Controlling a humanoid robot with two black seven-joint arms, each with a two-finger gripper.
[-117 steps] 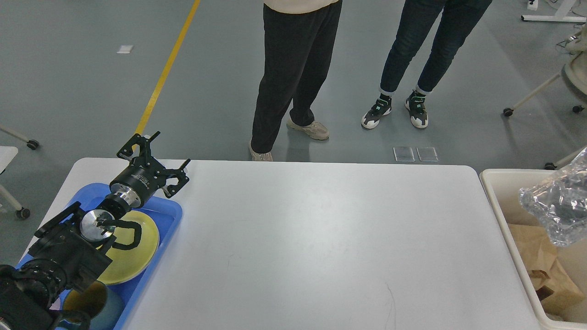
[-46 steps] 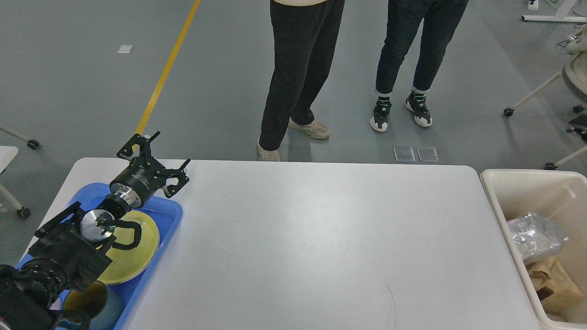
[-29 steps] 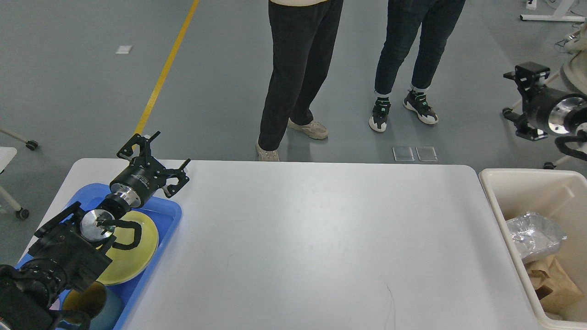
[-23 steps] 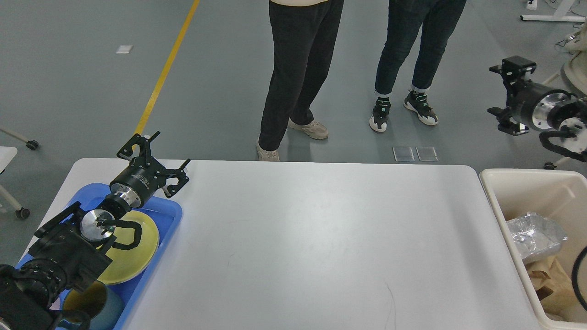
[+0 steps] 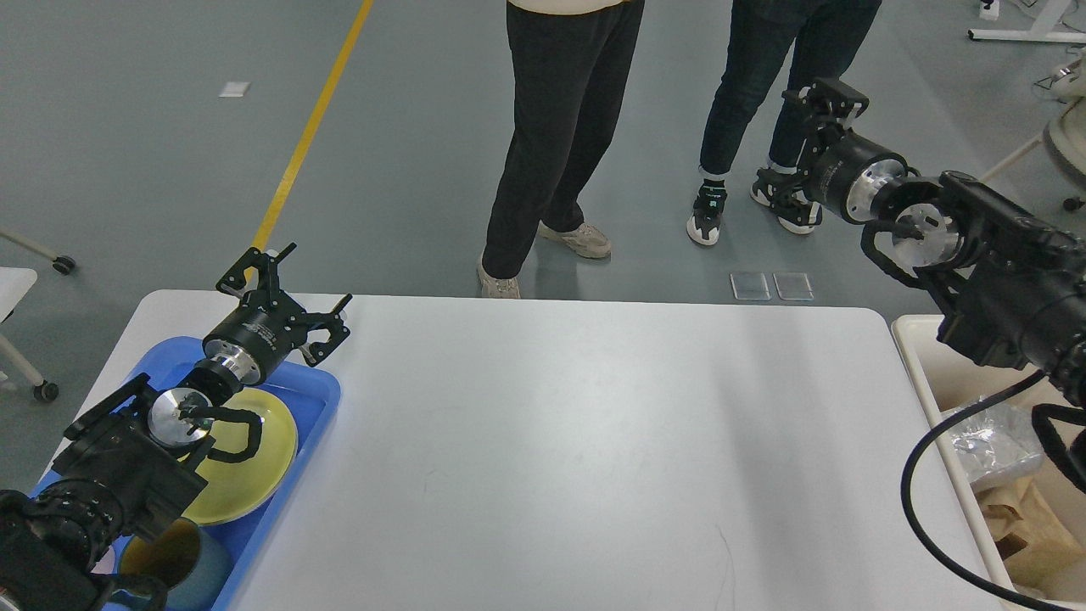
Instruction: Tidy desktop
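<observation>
Our two arms over the white desktop (image 5: 560, 441)

Nearest us, a cup (image 5: 170, 560) and yellow plate (image 5: 254, 458) sit in the blue tray (image 5: 318, 399) at the desktop's left end. Our left gripper (image 5: 284, 284) hangs above the tray's far edge, fingers spread and empty. Our right gripper (image 5: 810, 140), beyond the far right corner, is open and empty too.

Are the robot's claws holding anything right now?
The left gripper is open with nothing between its fingers. The right gripper shows nothing in it, and it is open too.
</observation>
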